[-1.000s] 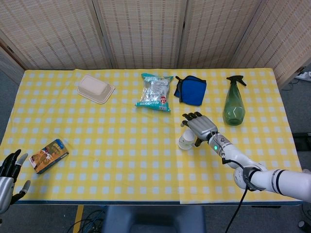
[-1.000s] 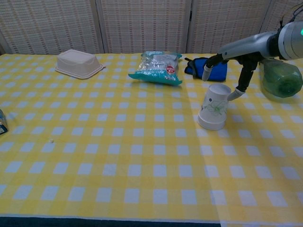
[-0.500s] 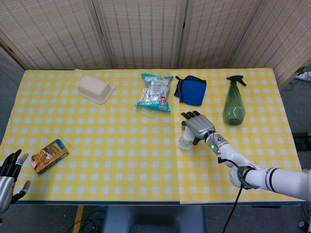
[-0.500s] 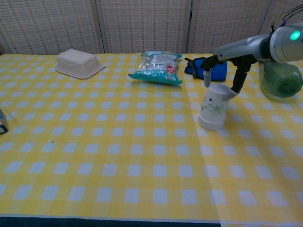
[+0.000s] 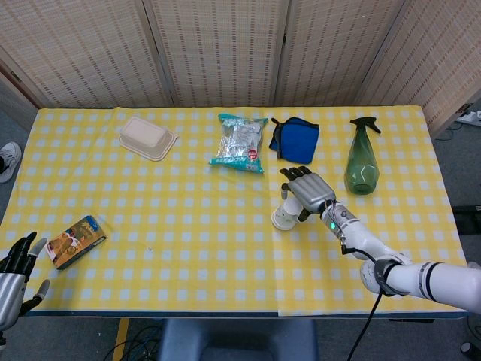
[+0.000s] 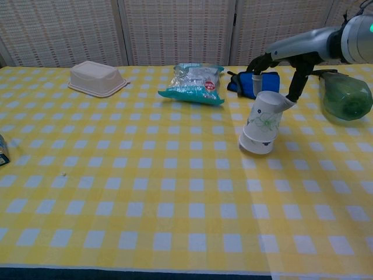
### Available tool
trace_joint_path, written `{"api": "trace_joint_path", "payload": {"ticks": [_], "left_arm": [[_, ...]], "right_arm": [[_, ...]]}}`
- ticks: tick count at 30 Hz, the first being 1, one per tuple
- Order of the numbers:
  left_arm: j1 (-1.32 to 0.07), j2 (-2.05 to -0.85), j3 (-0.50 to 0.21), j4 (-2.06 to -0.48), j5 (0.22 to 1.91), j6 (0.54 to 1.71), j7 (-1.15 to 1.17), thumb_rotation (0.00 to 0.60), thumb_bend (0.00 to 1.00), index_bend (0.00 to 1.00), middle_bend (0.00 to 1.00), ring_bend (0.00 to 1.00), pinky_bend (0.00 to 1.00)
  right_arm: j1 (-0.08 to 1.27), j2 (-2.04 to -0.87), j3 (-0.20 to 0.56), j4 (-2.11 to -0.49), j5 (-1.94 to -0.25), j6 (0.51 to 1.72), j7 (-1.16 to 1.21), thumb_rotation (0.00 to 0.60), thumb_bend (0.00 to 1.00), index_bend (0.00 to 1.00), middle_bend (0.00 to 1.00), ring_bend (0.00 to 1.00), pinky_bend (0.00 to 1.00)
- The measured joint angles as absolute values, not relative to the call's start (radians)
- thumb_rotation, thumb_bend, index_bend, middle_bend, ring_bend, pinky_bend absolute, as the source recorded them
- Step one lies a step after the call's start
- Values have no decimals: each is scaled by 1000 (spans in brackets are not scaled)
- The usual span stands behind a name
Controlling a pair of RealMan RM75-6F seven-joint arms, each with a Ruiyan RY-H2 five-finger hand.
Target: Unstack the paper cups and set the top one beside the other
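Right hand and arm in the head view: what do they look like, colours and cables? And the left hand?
The right hand has a silver-grey metallic back and dark fingers. A green light glows at its wrist. The forearm is white with a black band, and a black cable hangs from it. The left hand, at the frame's lower-left corner, has black fingers with pale tips and a grey palm.

cup stack (image 6: 260,123): 1 | spray bottle (image 5: 361,161): 1 | snack bag (image 5: 240,143): 1 | blue pouch (image 5: 295,140): 1 | takeaway box (image 5: 147,138): 1 | small carton (image 5: 75,241): 1
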State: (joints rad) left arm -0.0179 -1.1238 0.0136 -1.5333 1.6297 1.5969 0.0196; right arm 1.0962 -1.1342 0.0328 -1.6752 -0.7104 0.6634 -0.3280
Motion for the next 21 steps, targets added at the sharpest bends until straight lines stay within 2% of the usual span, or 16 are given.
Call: {"api": "trace_joint_path", "payload": {"ticks": [21], "left_arm": [[-18,-1130,20,-1547,1637,1594,46,600,382,0,0,44,291]], "right_arm": [[1096,-914,106,-1922,-748,724,-326,600,212,386,20,0,0]]}}
